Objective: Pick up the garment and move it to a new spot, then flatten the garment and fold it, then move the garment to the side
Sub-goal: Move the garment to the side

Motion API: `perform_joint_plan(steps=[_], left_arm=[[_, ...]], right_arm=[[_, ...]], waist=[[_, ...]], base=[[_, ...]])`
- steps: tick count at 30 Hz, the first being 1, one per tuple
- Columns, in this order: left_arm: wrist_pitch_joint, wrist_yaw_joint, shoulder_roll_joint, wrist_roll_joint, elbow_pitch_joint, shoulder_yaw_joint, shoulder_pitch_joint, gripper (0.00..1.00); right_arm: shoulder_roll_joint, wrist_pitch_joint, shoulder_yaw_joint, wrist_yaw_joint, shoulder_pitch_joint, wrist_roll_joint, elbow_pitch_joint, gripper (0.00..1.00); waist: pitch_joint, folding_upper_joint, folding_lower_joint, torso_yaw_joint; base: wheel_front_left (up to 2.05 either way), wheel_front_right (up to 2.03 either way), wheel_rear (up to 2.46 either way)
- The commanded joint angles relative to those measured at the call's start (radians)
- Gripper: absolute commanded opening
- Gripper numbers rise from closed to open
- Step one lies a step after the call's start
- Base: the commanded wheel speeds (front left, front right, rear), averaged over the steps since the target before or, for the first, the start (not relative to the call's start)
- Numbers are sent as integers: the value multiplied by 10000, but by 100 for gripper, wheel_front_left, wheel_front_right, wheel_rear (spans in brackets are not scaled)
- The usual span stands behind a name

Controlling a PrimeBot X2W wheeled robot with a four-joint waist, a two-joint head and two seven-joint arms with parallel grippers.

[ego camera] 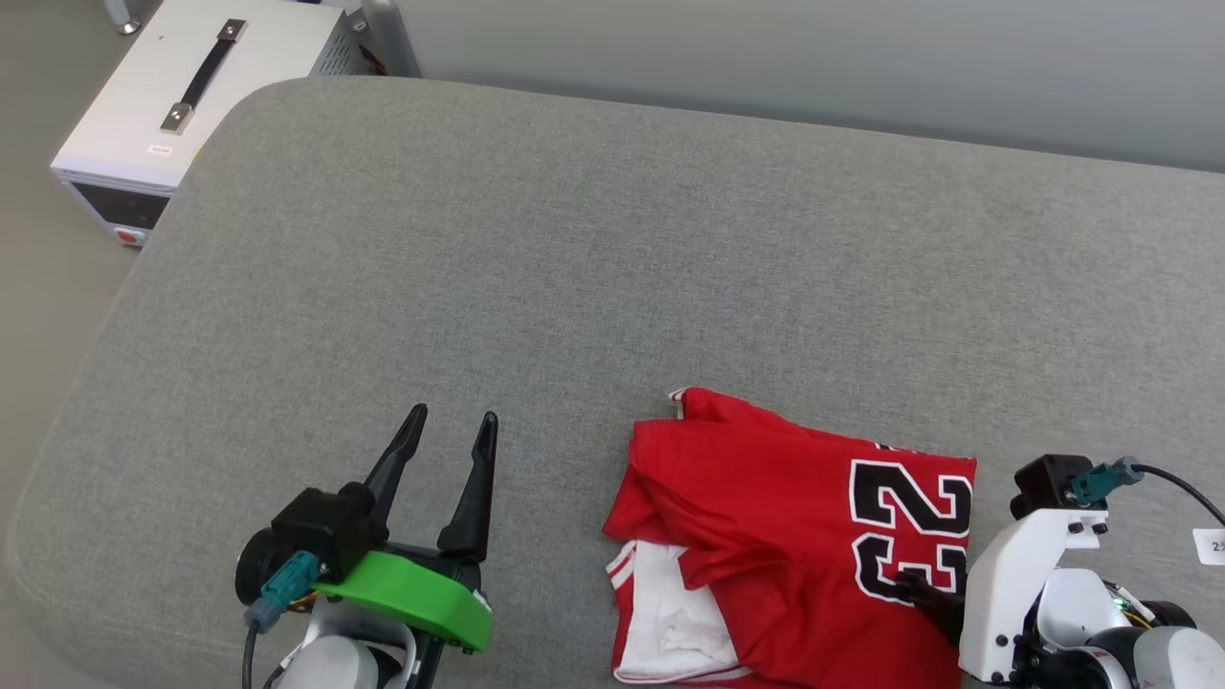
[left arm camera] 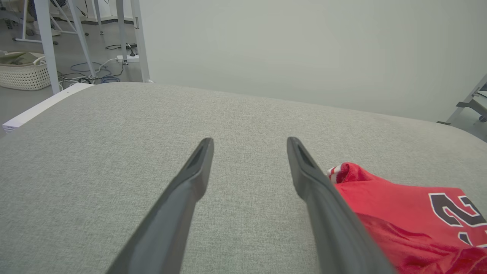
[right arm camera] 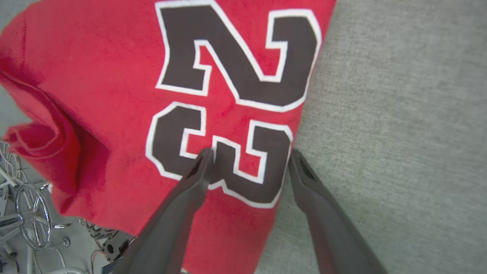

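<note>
The garment [ego camera: 785, 536] lies folded on the grey padded surface [ego camera: 574, 239] at the near right. It is red, with a black white-outlined "23" [right arm camera: 228, 95] facing up and a white sleeve [ego camera: 670, 612] showing at its near left corner. My right gripper [right arm camera: 251, 152] hangs open just above the garment's right edge. One finger is over the "3" and the other is at the cloth's edge, over grey surface. My left gripper [ego camera: 452, 416] stands open and empty over bare surface to the left of the garment [left arm camera: 399, 213].
A white box with a black handle [ego camera: 191, 96] stands on the floor beyond the surface's far left corner. A pale wall runs behind the surface. A wicker basket [left arm camera: 23, 72] and white frame legs [left arm camera: 129, 38] stand farther off to the left.
</note>
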Motion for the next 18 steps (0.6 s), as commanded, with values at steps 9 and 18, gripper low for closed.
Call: perform_joint_plan(steps=[9, 18], left_arm=[[-57, -32, -91, 127, 73, -4, -335, 100], [-57, -32, -47, 168, 159, -48, -357, 100]], right_arm=[[184, 75, 620, 2, -119, -107, 963, 22], [-512, -1182, 1333, 2, -503, -118, 847, 0]], waist=[[414, 0, 0, 344], [167, 0, 0, -66]], base=[[0, 0, 0], [0, 0, 0]])
